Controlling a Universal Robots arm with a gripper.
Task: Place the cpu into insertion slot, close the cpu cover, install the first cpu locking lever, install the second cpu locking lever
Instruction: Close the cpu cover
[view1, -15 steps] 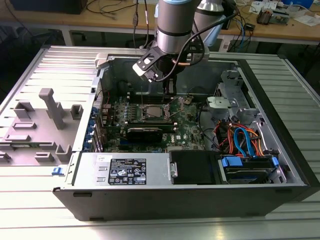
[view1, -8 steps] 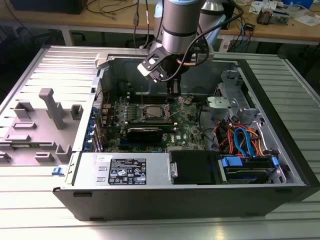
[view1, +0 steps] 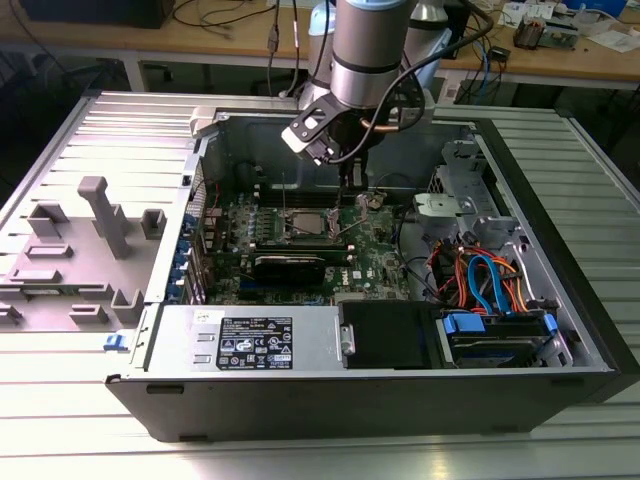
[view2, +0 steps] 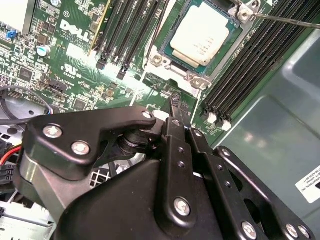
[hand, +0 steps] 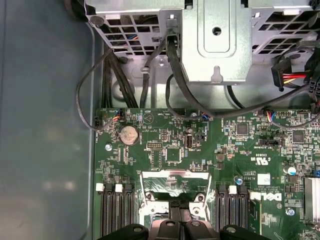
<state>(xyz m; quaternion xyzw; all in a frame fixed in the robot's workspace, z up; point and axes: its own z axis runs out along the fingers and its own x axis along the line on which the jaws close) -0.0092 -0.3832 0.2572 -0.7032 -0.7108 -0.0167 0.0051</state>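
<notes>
The chip sat seated in its socket on the green board, uncovered. The tool, pinched shut and empty, hovered low over the swung-back cover, apparently positioned to push it closed.

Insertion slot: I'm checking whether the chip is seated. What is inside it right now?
The cpu lies inside the insertion slot, its silvery top bare in the second wrist view. Whatever lies under the chip is covered by it.
</notes>
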